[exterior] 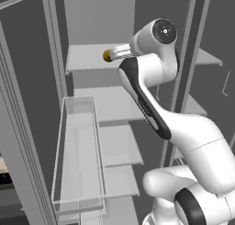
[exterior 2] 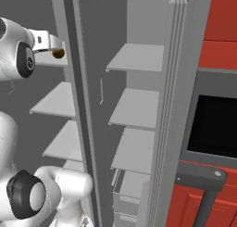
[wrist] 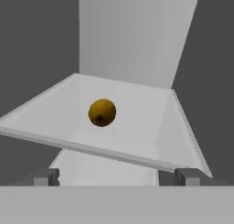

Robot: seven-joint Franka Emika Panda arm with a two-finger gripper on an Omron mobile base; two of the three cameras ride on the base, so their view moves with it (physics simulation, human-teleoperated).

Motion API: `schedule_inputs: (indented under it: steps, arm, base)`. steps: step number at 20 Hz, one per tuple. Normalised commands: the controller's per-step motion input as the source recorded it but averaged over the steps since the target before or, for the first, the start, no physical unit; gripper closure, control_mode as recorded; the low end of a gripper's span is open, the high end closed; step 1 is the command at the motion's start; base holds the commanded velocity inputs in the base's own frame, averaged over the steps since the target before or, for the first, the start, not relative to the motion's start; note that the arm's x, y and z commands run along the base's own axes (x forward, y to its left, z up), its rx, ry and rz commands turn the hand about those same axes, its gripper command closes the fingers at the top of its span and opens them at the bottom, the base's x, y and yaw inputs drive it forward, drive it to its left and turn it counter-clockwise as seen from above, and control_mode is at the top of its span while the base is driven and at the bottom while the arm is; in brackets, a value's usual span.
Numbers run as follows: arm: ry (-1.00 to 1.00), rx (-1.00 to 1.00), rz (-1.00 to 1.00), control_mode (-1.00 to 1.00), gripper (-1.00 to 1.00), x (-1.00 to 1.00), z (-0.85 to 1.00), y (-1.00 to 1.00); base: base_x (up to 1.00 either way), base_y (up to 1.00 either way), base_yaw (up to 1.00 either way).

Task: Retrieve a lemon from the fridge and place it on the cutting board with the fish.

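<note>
Lemon [wrist: 102, 112] rests on a fridge shelf [wrist: 151, 127], just ahead of the wide-open, empty end effector [wrist: 116, 176].

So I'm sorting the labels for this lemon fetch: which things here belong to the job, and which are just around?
Job:
small round ochre lemon
open grey fridge, with the pale shelf under the lemon
open two-finger gripper

Just around:
clear door bin
red cabinets
black oven window
</note>
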Motion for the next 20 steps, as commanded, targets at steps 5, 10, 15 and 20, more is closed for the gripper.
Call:
schedule_inputs:
  steps: [5, 10, 15, 20]
  arm:
    - [0.00, 0.00, 0.00, -1.00, -1.00, 0.32, -0.08, 0.14]
    - [0.03, 0.00, 0.00, -1.00, -1.00, 0.31, -0.08, 0.21]
    - [0.05, 0.00, 0.00, -1.00, -1.00, 0.31, -0.03, 0.07]
    - [0.10, 0.01, 0.00, -1.00, -1.00, 0.31, -0.08, 0.00]
  base:
    - [0.00, 0.00, 0.00]
    - [0.00, 0.00, 0.00]
    - [0.00, 0.00, 0.00]
    - [0.00, 0.00, 0.00]
